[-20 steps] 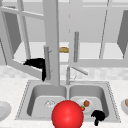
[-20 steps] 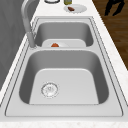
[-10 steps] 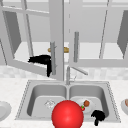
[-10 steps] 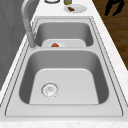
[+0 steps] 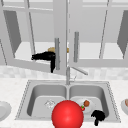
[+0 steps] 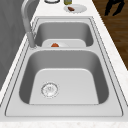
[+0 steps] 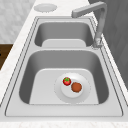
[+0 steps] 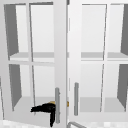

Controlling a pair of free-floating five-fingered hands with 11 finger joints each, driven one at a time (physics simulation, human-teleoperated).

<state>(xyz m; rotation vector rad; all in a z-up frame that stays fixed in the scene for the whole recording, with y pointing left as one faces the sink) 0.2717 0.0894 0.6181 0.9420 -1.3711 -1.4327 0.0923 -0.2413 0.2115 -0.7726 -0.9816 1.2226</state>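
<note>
1. Grey vertical bar handle [image 5: 57,53] on the left glass-paned door [image 5: 30,32] of the white wall cabinet: fixed near that door's right edge, above the sink. The door stands slightly ajar, its lower edge tilted in the front view.
2. Left hand [image 5: 46,57], black: just left of the bar handle, fingers stretched leftward along the door's lower pane, thumb hanging downward beside the handle. Whether it grasps the handle cannot be told. In the upper view it sits at the same spot [image 8: 45,109].
3. Tan rounded object [image 5: 52,49]: on the lower cabinet shelf, behind the left hand, partly hidden.
4. Right door handle [image 5: 76,46], matching grey bar: on the closed right door.
5. Right hand [image 5: 98,116], black: in the air at the sink's front right corner, fingers curled downward, holding nothing.
6. Double-basin steel sink [image 5: 107,87] with grey faucet [image 5: 68,75].
7. White round plate [image 7: 82,93] in the right basin, bearing a red strawberry [image 7: 66,81] and a brown round piece [image 7: 76,87].
8. Large red ball [image 5: 67,114]: front centre, before the sink.
</note>
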